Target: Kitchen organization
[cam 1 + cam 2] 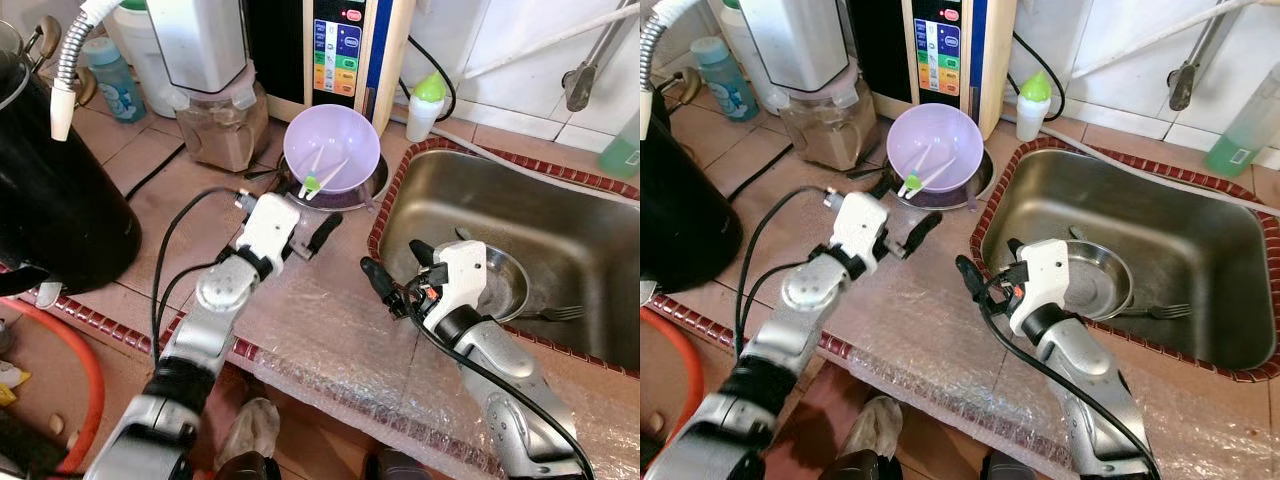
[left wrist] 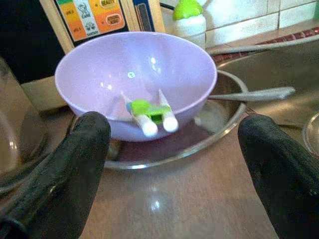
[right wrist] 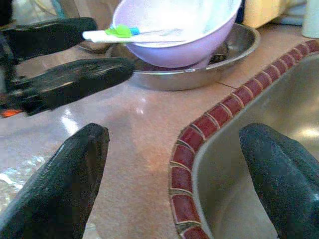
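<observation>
Left wrist view: the left claw (image 2: 174,164) is spread wide, grasping nothing, its two black fingers (image 2: 75,164) in the lower corners of the frame, with the lilac bowl (image 2: 134,74) centred between and beyond them.
Left claw, head views: centre of the frame, low over the brown surface (image 1: 180,220), fingertips just short of the metal plate (image 1: 370,190) and not touching it.
Right claw (image 1: 392,270): released and empty, fingers parted, lower centre-right of the frame, over the red-tiled edge of the sink (image 1: 600,260).
Right wrist view: its fingers (image 3: 65,184) sit in the lower corners; the other claw's black fingers show at upper left, and the bowl at top centre.
Lilac bowl: upper centre of the head views, resting tilted in the shallow metal plate; inside lie white chopsticks with a green clip (image 1: 312,183).
Utensil handle (image 2: 254,93): sticks out from the plate toward the sink.
Sink: right half of the frame, holding a round steel dish (image 1: 505,285) and a fork (image 1: 562,313).
Behind the bowl: a panel with coloured buttons (image 1: 338,50), a white bottle with a green cap (image 1: 425,100), and a blender jar (image 1: 225,125) at upper left.
Black vessel (image 1: 50,190): far left.
Bubble wrap (image 1: 330,340): covers the near edge of the surface.
</observation>
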Controlling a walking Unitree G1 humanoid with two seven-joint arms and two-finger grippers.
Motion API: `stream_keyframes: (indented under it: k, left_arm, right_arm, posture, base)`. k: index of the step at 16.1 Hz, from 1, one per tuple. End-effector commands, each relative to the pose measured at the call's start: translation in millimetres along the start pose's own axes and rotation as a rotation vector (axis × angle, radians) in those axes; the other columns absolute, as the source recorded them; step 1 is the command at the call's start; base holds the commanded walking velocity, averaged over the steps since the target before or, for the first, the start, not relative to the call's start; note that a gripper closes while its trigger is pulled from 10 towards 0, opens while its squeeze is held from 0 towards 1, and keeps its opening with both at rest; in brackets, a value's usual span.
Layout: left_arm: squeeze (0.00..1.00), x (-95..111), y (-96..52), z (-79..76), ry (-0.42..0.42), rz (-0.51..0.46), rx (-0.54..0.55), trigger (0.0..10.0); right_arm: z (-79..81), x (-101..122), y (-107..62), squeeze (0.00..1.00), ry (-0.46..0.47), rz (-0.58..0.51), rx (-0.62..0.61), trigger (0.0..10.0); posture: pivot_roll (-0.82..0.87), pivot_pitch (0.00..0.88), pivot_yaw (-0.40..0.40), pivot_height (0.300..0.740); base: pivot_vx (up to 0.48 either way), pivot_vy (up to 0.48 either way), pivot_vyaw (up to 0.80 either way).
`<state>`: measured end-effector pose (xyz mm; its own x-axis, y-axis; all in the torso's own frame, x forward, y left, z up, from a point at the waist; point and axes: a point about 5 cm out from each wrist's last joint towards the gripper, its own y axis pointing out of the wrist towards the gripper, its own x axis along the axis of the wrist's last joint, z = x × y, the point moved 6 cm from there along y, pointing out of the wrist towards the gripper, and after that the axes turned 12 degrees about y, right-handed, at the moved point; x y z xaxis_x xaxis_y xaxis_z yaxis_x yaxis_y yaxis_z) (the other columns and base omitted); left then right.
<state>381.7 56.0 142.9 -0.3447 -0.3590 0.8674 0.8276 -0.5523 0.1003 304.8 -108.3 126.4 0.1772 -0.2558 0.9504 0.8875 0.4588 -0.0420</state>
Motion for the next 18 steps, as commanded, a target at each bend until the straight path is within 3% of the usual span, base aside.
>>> stream_keyframes:
  k: [1, 4, 10, 16, 18]
  left_arm:
    - [0.00, -0.2, 4.1, 5.1, 0.020, -0.002, 0.008, 10.0]
    - [0.00, -0.9, 13.0, 6.5, 0.017, 0.002, -0.003, 10.0]
    - [0.00, -10.8, 18.4, -12.0, 0.019, 0.033, -0.149, 10.0]
    - [0.00, -7.2, 22.2, -2.7, 0.022, 0.023, -0.131, 10.0]
    - [0.00, -8.3, 21.3, -6.4, 0.008, 0.025, -0.154, 10.0]
  right_arm:
    - [3.6, 1.3, -2.7, 0.00, -0.003, 0.002, 0.013, 10.0]
    - [5.1, -2.2, -5.7, 0.00, 0.001, 0.015, 0.013, 10.0]
    - [5.4, -4.1, -7.7, 0.00, 0.005, 0.025, 0.010, 10.0]
    - [5.9, -5.4, -7.3, 0.00, 0.005, 0.028, 0.008, 10.0]
    - [6.3, -5.7, -6.9, 0.00, 0.005, 0.029, 0.009, 10.0]
  posture:
    - [-0.20, 0.119, 0.027, 0.740]
    - [-0.21, 0.121, 0.031, 0.740]
    - [-0.21, 0.125, 0.036, 0.740]
    - [-0.21, 0.128, 0.035, 0.740]
    - [-0.21, 0.128, 0.035, 0.740]
  base:
    - [0.000, 0.000, 0.00]
    - [0.000, 0.000, 0.00]
    - [0.000, 0.000, 0.00]
    - [0.000, 0.000, 0.00]
    - [0.000, 0.000, 0.00]
